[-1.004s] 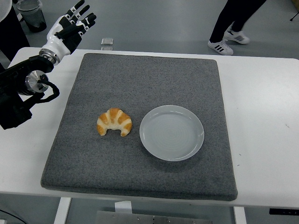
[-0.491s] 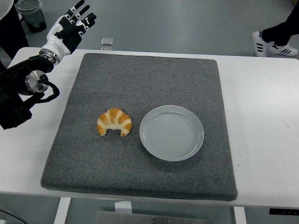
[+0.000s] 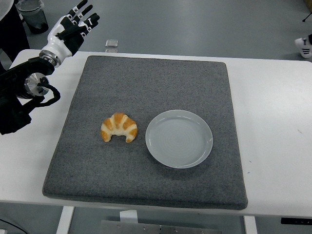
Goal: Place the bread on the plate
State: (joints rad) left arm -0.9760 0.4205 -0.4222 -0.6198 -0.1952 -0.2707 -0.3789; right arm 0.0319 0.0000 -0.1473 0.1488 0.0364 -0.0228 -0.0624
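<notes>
On grey mat [image 3: 146, 87]: croissant [image 3: 119, 127] beside plate [image 3: 179, 138]; left robot hand [image 3: 72, 28] spread, empty.

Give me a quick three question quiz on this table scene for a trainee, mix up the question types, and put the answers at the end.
1. True or false: the croissant lies on the plate.
2. Multiple choice: where is the left hand? A) gripping the croissant B) raised with fingers spread past the mat's far left corner C) resting on the plate
3. Fill in: the croissant lies to the ______ of the plate as the picture shows it.

Key: 1 false, it lies on the mat beside the plate, apart from it. 2 B. 3 left.
</notes>
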